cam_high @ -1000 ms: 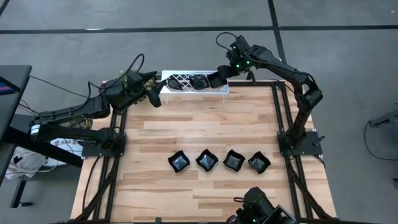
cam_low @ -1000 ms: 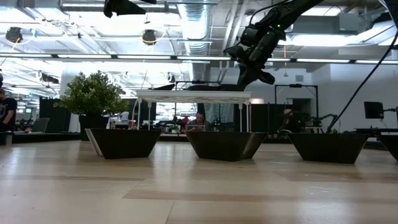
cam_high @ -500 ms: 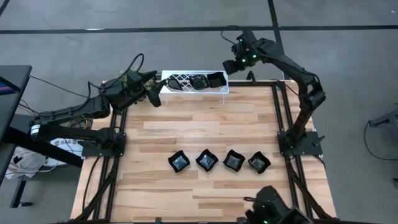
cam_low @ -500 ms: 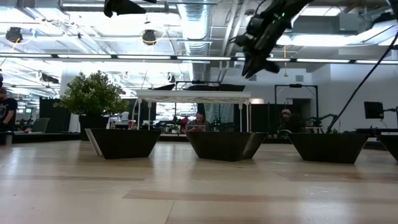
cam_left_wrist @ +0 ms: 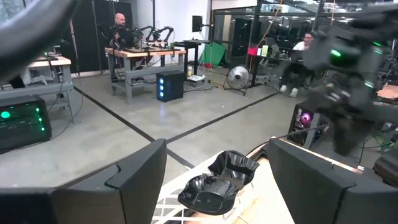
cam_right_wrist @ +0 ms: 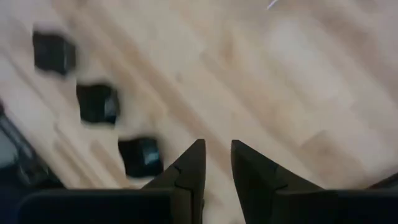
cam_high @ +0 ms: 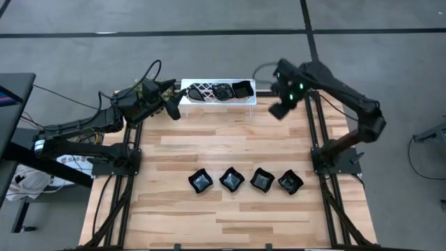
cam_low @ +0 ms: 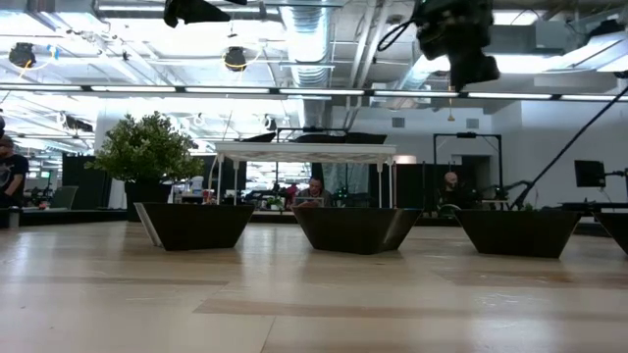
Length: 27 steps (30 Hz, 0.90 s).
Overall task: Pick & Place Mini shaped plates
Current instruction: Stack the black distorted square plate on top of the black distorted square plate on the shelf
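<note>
Four wavy square plates (cam_high: 244, 180) sit in a row near the table's 6 o'clock edge, three more on the white rack (cam_high: 217, 92) at 12. Right gripper (cam_high: 279, 110) hangs mid-air around 1 o'clock, fingers slightly apart, empty. Left gripper (cam_high: 169, 106) at 11, spread wide, also empty. Right wrist view's blurry.

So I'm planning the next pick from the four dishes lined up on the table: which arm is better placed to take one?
Probably the right: the right gripper hangs empty, slightly open, over the table's far right, and its wrist view looks down at the row of plates. The left gripper waits open by the rack.
</note>
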Tool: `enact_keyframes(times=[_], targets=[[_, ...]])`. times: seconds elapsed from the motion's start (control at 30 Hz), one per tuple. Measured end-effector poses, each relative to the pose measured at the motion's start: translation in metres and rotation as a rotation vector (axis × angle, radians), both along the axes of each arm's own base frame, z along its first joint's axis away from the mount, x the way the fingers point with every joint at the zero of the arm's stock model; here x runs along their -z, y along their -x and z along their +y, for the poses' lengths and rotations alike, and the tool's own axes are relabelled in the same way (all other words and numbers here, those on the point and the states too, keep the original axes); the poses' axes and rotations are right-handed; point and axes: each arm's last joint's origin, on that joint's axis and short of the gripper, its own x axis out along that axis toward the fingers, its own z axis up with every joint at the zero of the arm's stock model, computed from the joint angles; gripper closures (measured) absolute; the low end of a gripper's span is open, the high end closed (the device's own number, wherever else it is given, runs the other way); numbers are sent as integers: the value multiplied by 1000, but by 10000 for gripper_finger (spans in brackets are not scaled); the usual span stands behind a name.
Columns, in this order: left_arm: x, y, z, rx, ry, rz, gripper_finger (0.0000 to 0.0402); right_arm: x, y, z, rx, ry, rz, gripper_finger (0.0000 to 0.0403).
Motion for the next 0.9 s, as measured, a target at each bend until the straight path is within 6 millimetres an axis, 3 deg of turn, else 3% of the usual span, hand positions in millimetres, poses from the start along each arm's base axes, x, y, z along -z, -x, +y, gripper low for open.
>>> enact_keyframes(times=[0.23, 0.4, 0.63, 0.9], targets=[[0, 0, 0, 0, 1, 2, 119, 41, 12, 58, -36, -72, 51, 331], [0, 0, 0, 0, 1, 4, 119, 65, 7, 84, -28, -31, -126, 331], [1, 0, 0, 0, 1, 5, 119, 74, -27, 84, 22, 208, -435, 331], [1, 0, 0, 0, 3, 11, 119, 108, -52, 82, -55, 189, -292, 331]])
